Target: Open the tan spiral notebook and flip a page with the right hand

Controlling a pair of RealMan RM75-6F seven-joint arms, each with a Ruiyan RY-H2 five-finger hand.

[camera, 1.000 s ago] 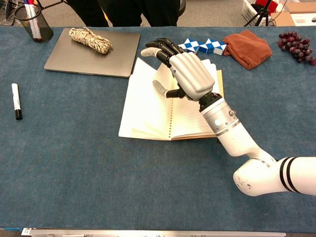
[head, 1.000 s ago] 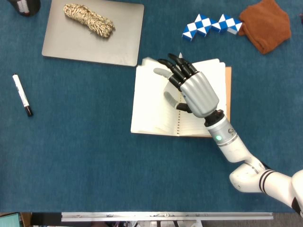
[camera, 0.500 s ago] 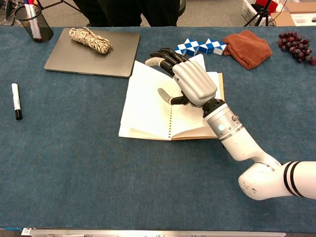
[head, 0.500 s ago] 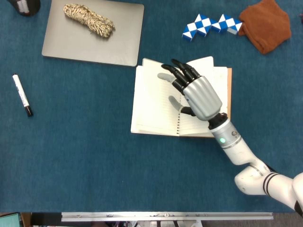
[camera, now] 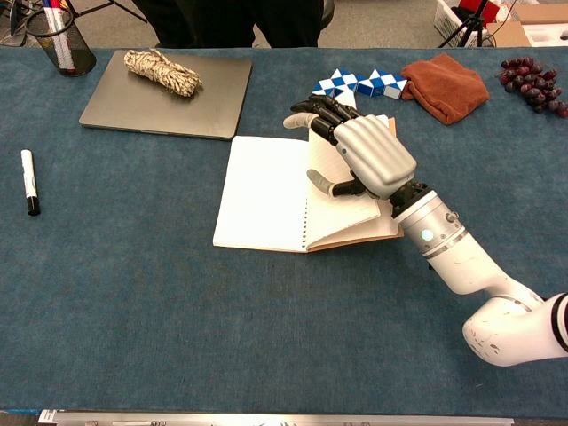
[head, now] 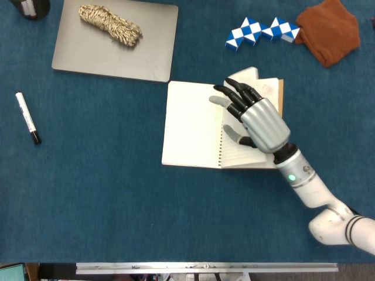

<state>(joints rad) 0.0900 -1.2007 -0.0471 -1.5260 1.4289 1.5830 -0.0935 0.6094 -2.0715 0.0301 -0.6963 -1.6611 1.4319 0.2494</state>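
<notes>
Right hand is over the right side of the tan spiral notebook, with its dark fingers reaching toward the top of the page. Some pages on the right side are lifted up and curl under the hand, and the fingers seem to be tucked against them, but I cannot tell if the hand really holds a page or just rests there. Its fingers are a little apart and bent, with the thumb sticking out to the left over the wire spine.

That notebook lies open near the middle of the blue table. Its left page is flat and blank. Its tan cover peeks out along the right edge and the bottom.

I cannot see the left hand in either view.

A grey laptop sits shut at the back left, with a bundle of rope on top of it. A black and white marker lies far off to the left. Behind the notebook is a blue and white twisty puzzle, and beside it a rust-coloured cloth. In the chest view some dark grapes are at the far right, and a mesh pen cup stands at the back left corner
</notes>
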